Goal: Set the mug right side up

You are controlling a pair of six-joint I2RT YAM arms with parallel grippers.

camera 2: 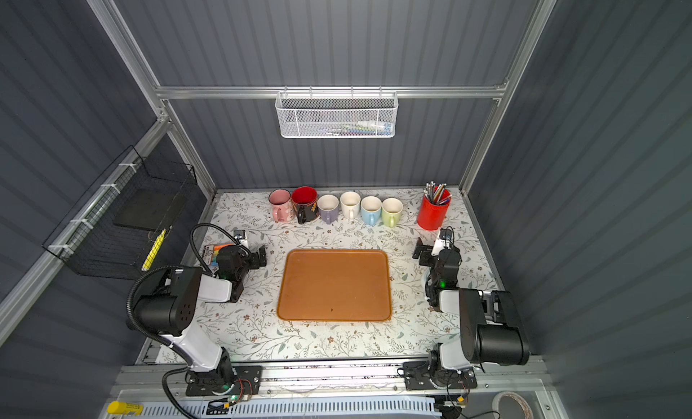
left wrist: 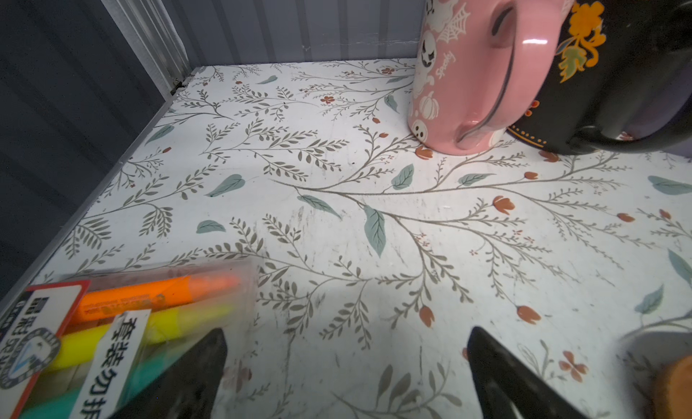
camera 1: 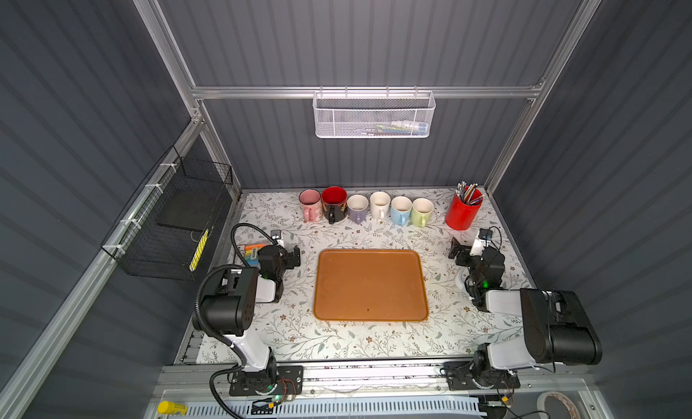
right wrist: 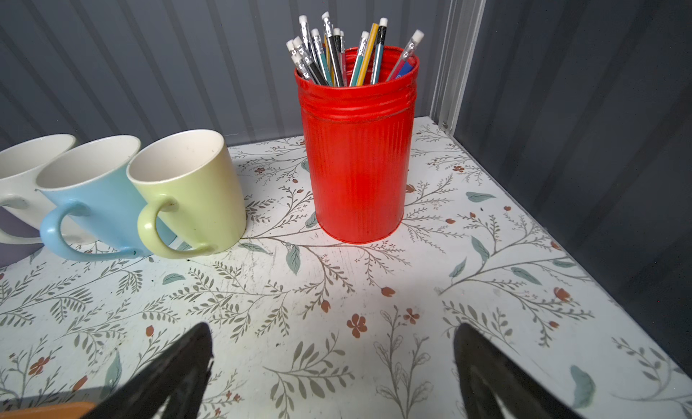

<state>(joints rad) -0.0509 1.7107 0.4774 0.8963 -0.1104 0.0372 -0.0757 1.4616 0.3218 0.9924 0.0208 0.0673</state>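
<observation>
Several mugs stand in a row along the back wall in both top views: pink (camera 1: 310, 203), black with a red inside (camera 1: 334, 202), purple (camera 1: 357, 207), white (camera 1: 380, 203), blue (camera 1: 401, 209) and green (camera 1: 422, 211). Each shows its open mouth upward, handle toward the front. My left gripper (camera 1: 296, 257) hovers low at the tray's left, open and empty; in its wrist view (left wrist: 346, 334) the pink mug (left wrist: 483, 69) is far ahead. My right gripper (camera 1: 457, 250) sits open and empty right of the tray, with the green mug (right wrist: 187, 188) ahead of it (right wrist: 333, 327).
A brown tray (camera 1: 370, 286) lies bare in the middle of the floral table. A red tin of pencils (camera 1: 463, 211) stands at the back right. A pack of highlighters (camera 1: 251, 253) lies under the left arm. Wire baskets hang on the left and back walls.
</observation>
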